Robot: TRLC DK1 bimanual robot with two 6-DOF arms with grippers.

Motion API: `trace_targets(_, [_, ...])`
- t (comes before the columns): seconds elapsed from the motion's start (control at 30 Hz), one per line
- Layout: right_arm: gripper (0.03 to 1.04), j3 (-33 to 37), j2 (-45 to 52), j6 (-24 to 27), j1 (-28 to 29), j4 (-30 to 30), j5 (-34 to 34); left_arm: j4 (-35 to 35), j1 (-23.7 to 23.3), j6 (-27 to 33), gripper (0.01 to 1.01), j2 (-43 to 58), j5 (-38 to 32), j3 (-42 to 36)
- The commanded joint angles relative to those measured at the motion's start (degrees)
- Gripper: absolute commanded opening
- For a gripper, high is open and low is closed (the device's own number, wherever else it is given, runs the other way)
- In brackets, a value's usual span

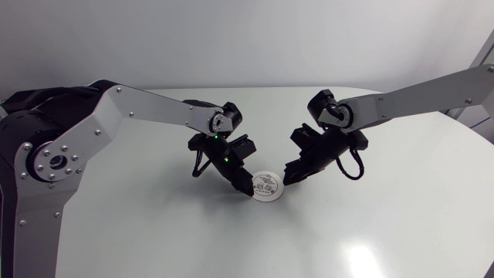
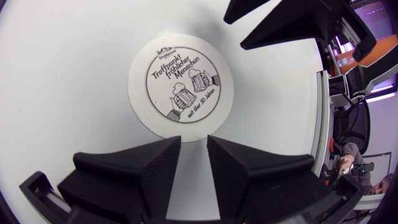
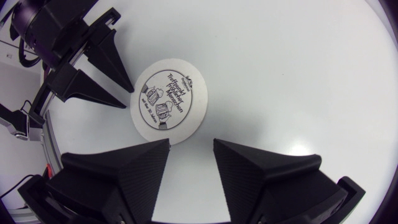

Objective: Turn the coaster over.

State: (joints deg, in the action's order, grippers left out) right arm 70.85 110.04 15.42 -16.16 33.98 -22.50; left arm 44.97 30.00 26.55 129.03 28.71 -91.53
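Observation:
A round white coaster lies flat on the table with its printed side up, showing two beer mugs and some lettering. My left gripper is at its left edge, tips down on the table. In the left wrist view this gripper has its fingers drawn close, with only a narrow empty slit between them, right at the coaster's rim. My right gripper is at the coaster's right side. In the right wrist view it stands open, the coaster just ahead of its fingertips and not between them.
The white table is bare around the coaster. Both arms slope in from the sides and meet near the middle, their grippers a coaster's width apart. The table's rounded edge runs at the right.

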Motion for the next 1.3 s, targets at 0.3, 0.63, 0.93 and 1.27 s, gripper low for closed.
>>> trace_targets(0.3, [0.81,3.77,13.18,-3.99,1.84,2.15,-11.69,-0.50,-0.12,1.23,0.331,3.95,-1.11,1.17])
trace_targets(0.63, [0.80,6.93,14.50,-4.61,1.84,8.30,-17.49,-0.67,-0.03,1.23,0.331,3.77,-1.02,1.44])
trace_targets(0.93, [0.33,8.60,13.18,-4.61,-0.01,11.55,-21.00,-0.85,-0.03,1.23,0.331,3.68,-1.02,1.70])
trace_targets(1.27, [0.30,9.75,11.69,-4.70,-0.89,11.99,-23.03,-1.11,-0.03,1.40,0.331,3.51,-0.85,2.23])
